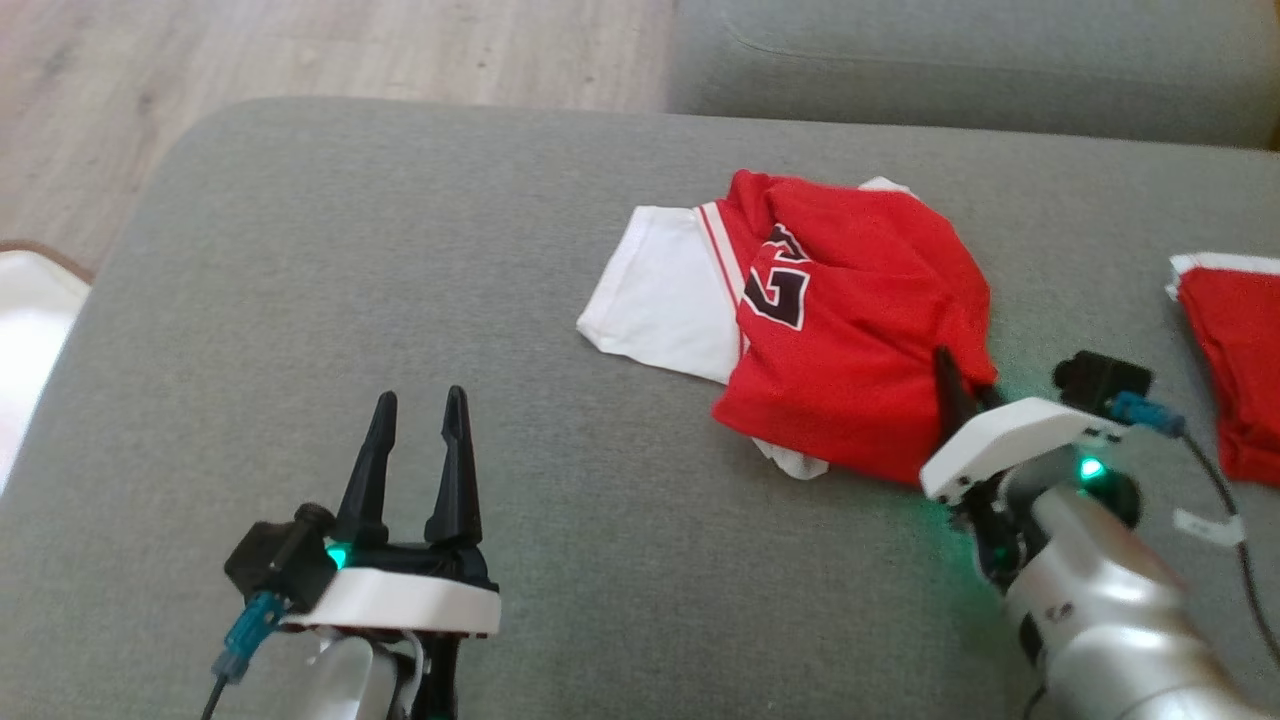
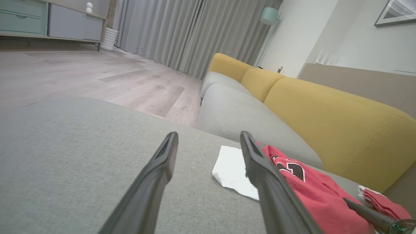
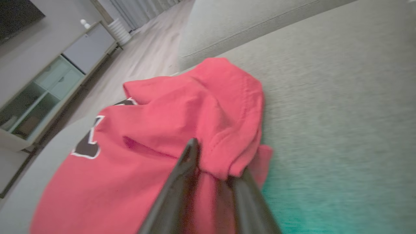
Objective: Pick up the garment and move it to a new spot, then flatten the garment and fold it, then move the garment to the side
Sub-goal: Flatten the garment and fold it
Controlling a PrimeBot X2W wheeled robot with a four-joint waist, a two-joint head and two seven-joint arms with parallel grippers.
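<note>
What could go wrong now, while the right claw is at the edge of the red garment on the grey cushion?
1. A fold of the red garment lies between the fingers of the right claw and drapes over one; pulling back may snag it and drag the cloth.
2. Some white cloth sticks out from under the garment, so a move may leave it behind.
3. Another red cloth lies close on the right; pushing that way could mix them.

A fold of the red jersey (image 3: 182,107) drapes over the tip of one of my right fingers (image 3: 182,169), so I cannot tell whether they grip it. That wrist view is smeared. The jersey's black number (image 1: 778,285) is creased and unreadable. A second red garment (image 1: 1235,340) runs off the head view's edge.
</note>
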